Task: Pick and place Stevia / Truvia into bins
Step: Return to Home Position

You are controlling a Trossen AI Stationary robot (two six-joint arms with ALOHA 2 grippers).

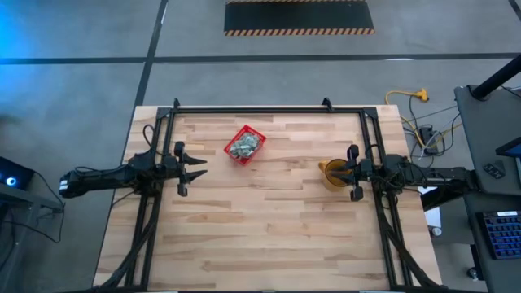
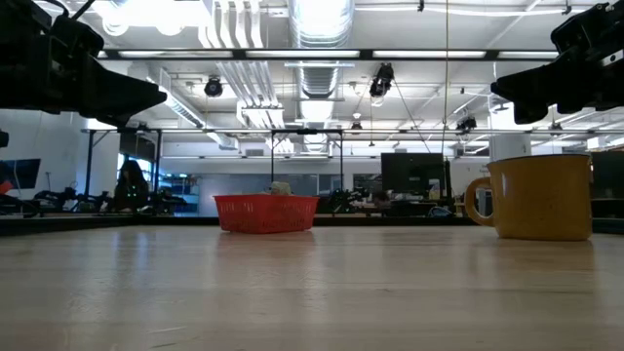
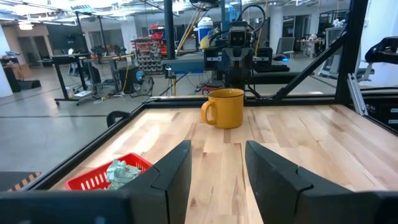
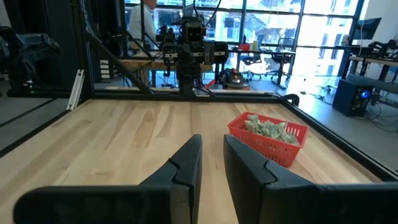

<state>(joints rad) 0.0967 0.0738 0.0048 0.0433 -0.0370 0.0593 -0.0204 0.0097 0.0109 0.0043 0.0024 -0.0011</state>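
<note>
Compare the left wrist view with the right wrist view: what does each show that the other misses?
Only the left wrist view shows the yellow mug. Only the right wrist view shows a person in the room behind. Both show the red basket holding sachets and the wooden table; left gripper is part open and right gripper is shut.

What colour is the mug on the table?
The mug is mustard yellow, clearest in the left wrist view.

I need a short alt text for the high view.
A red basket full of sachets sits on a wooden table. The left gripper, open, is at the left side; the right gripper is by a yellow mug at the right.
</note>
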